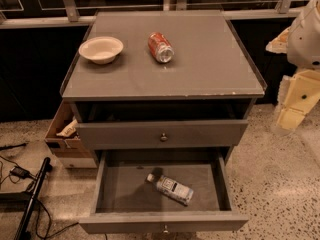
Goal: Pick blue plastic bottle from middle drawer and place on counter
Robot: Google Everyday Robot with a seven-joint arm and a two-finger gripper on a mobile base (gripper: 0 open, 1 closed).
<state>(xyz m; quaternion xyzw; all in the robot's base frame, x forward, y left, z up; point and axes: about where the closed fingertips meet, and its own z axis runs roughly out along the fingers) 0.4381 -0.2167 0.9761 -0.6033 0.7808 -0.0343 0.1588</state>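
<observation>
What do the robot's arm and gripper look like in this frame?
The arm is a rounded white shell at the right edge of the view. Just below it, the gripper is blocky and pale cream-yellow, with a small dark dot. No cables show on either.

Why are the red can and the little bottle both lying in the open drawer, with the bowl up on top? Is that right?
Not quite. The camera view shows the red can lying on the counter beside the bowl. Only the blue plastic bottle lies in the open middle drawer. The gripper is at the right edge, away from both.
</observation>
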